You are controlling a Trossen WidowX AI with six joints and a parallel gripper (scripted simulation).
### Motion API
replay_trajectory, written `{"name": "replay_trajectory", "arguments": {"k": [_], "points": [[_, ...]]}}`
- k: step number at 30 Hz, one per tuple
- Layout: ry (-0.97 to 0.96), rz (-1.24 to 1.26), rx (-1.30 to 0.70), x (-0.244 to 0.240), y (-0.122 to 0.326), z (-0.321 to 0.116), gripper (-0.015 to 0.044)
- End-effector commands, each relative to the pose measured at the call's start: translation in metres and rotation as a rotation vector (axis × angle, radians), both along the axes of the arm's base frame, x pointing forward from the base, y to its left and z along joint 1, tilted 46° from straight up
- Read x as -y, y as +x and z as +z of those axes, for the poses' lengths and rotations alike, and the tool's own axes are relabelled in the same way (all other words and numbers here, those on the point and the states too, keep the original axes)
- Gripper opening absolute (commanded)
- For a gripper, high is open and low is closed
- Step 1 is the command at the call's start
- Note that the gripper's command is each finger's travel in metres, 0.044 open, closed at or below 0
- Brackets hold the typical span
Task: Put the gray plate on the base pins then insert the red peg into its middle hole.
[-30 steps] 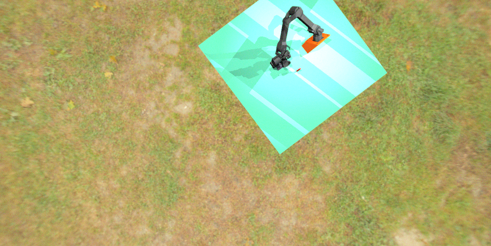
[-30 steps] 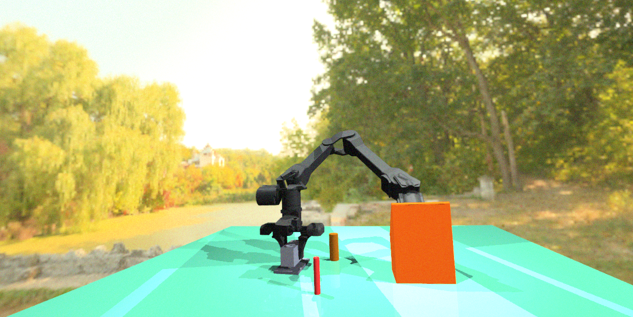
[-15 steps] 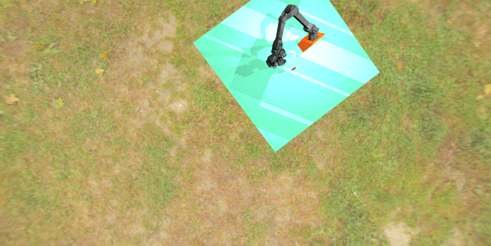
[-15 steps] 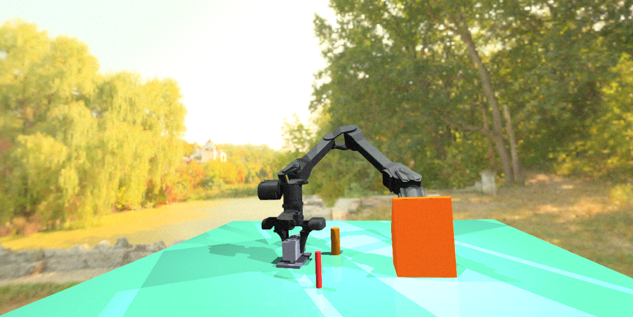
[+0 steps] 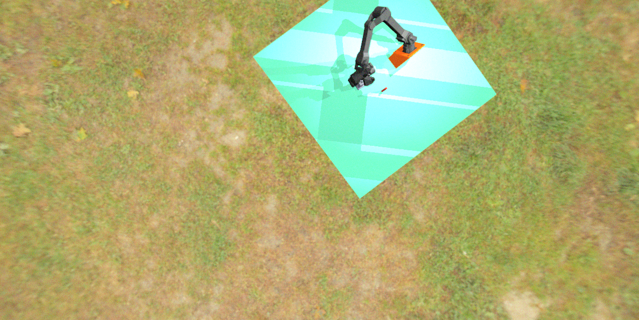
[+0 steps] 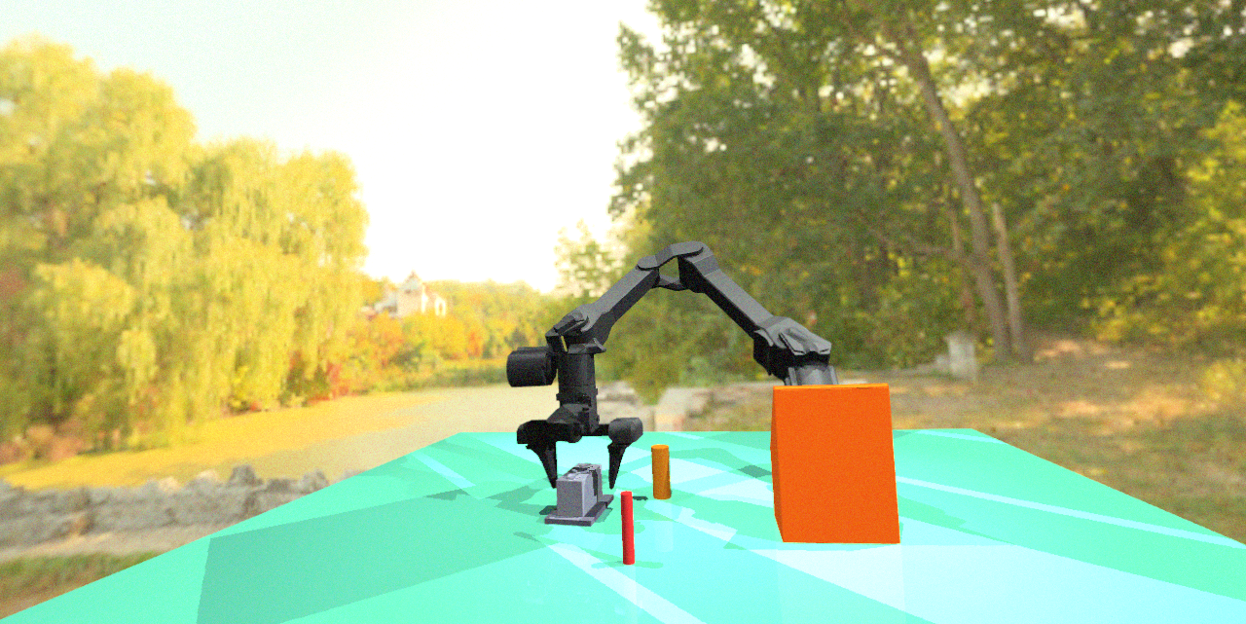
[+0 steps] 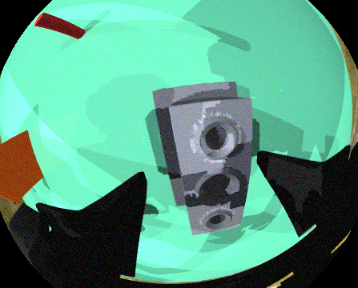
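Two open fingers, one seated gray plate, and a red peg waiting off to the side.

My gripper [image 5: 362,83] [image 6: 585,485] [image 7: 204,168] is released, its fingers spread apart with nothing pinched between them. Between the fingertips and below the gripper body, I see the gray plate [image 6: 574,494] [image 7: 179,132], down on its flat base [image 6: 570,521] [image 7: 162,96]; its holes face up toward my wrist camera. Just outside the fingers, on the side toward the orange block [image 5: 399,58] [image 6: 834,463] [image 7: 16,166], the red peg [image 5: 384,89] [image 6: 627,528] [image 7: 60,26] stands upright on the green tabletop [image 5: 393,130] [image 6: 418,568] [image 7: 118,52], apart from both gripper and plate. An orange-brown cylinder [image 6: 661,472] also stands near the gripper in my exterior view. Farther out is the orange block, beside the foot of my arm.
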State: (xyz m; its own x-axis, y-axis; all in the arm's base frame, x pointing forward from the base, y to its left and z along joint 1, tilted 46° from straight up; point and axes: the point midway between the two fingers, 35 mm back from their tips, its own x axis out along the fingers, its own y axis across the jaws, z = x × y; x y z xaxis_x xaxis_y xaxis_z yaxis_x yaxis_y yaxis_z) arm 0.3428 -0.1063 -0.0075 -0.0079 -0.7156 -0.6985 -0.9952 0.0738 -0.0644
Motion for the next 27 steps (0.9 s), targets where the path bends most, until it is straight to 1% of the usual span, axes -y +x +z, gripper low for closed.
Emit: {"name": "replay_trajectory", "arguments": {"k": [1,3,5,12,14,27], "points": [[0.006,0.015,0.02,-0.036,0.008,0.031,0.044],[0.003,0.016,0.019,-0.062,0.005,0.056,0.044],[-0.001,0.017,0.018,-0.077,0.002,0.073,0.044],[-0.002,0.017,0.018,-0.08,0.005,0.073,0.044],[0.001,-0.02,0.058,-0.084,0.004,0.07,0.044],[0.04,-0.763,0.794,-0.145,-0.026,0.012,0.044]]}}
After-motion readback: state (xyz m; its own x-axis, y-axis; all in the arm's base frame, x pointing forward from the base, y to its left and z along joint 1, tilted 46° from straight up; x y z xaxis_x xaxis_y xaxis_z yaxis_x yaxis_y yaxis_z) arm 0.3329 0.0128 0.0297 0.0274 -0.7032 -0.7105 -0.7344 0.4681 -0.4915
